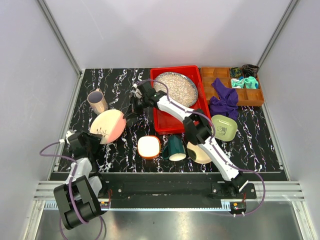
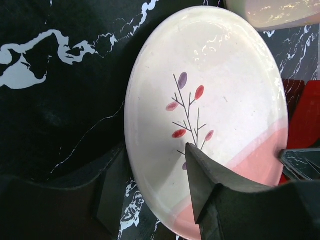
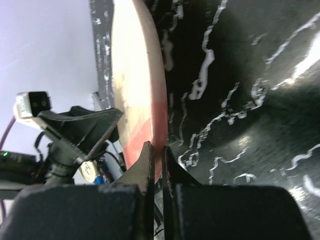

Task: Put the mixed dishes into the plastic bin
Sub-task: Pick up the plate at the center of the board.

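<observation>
right gripper (image 3: 156, 150): i see its fingers pressed together on the pink rim of the pink-cream plate (image 1: 107, 126), a firm pinch.
left gripper (image 2: 152, 160): jaws apart, astride the plate's opposite rim, one finger over the twig-painted face and one behind it; i can't tell whether either pad touches.
pink-cream plate: tilted, between my two grippers over the black marbled table (image 1: 125, 90); outside the red bin (image 1: 165, 122), at its 8 o'clock (12 = away from the arm bases).
red bin: holds the speckled grey plate (image 1: 175, 89), which leans toward its far end.
mauve cup (image 1: 97, 101): at the held plate's 11 o'clock, near it.
orange-white bowl (image 1: 149, 147): at the bin's 6 o'clock, just beside the dark green mug (image 1: 175, 148), which lies on its side.
pale yellow plate (image 1: 199, 152): at the mug's 3 o'clock, partly under my right arm.
light green bowl (image 1: 223, 127): at the bin's 4 o'clock.
brown tray (image 1: 232, 85): at the bin's 3 o'clock, with a purple cloth (image 1: 224, 100) hanging over its near edge.
</observation>
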Motion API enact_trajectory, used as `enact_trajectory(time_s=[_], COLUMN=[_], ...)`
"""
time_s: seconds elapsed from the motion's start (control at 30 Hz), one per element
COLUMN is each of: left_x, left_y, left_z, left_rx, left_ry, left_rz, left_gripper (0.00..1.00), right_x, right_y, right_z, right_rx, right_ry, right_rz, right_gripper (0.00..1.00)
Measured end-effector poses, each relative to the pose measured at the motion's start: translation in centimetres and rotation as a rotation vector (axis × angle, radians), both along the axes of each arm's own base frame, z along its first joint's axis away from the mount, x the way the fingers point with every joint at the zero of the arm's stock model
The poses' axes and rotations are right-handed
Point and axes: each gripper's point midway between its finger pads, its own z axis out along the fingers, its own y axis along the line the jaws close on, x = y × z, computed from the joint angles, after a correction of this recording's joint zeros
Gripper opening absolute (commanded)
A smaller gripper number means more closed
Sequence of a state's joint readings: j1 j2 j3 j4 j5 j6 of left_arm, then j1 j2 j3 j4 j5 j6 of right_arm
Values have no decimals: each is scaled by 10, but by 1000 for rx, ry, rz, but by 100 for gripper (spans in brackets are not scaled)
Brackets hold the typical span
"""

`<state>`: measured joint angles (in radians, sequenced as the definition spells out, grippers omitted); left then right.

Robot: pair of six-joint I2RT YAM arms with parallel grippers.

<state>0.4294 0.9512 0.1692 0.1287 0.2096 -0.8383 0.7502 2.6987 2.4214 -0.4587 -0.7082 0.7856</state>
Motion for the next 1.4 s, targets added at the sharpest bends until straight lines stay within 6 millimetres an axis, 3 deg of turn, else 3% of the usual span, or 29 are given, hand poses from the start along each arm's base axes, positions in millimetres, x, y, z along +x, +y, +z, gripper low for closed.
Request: enact_trajectory(time_s=[0.17,0.3,0.83,1.4], left_x=[0,-1,-3,7], left_y=[-2,-2,5,13], left_z=[1,2,7,19], left_rx=[-19,-30,-29,-25], left_ry=[-16,-28,-52,-121], left_rz=[14,28,96,133], left_gripper=[50,47,45,37], right_x=[-4,-7,-25,-33], right_y=[0,-1,-18,-20], right_z=[21,25,-21,-24], right_rx=[34,41,-29,-27], right_ry=[-9,-9,74,99], right_rz=[11,16,32,54], right_gripper=[0,0,0,0])
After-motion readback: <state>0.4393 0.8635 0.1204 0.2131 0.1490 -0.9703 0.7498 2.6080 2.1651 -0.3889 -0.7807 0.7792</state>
